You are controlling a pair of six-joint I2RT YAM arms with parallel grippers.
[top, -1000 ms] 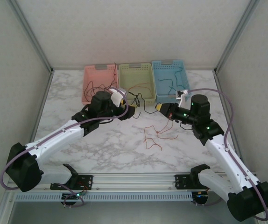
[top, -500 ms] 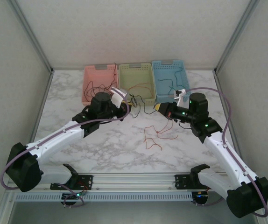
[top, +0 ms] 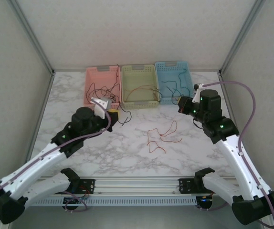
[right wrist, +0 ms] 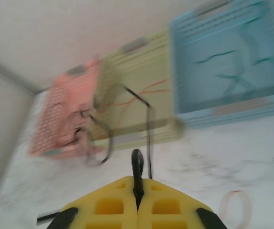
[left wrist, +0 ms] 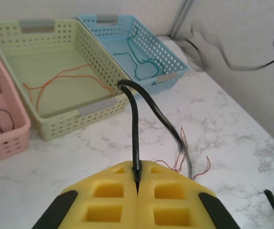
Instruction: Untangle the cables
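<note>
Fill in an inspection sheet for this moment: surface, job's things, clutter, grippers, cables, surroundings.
Surface: marble-patterned table.
Job's things: red wires loose mid-table; black wires in the pink basket; orange wires in the green basket; green wires in the blue basket.
Clutter: nothing seen.
Grippers: left gripper, fingers shut on a black cable; right gripper, fingers shut on a black wire end. Cannot tell whether both belong to one wire.
Cables: lilac hoses run along both arms.
Surroundings: white walls; metal rail at the near edge.
</note>
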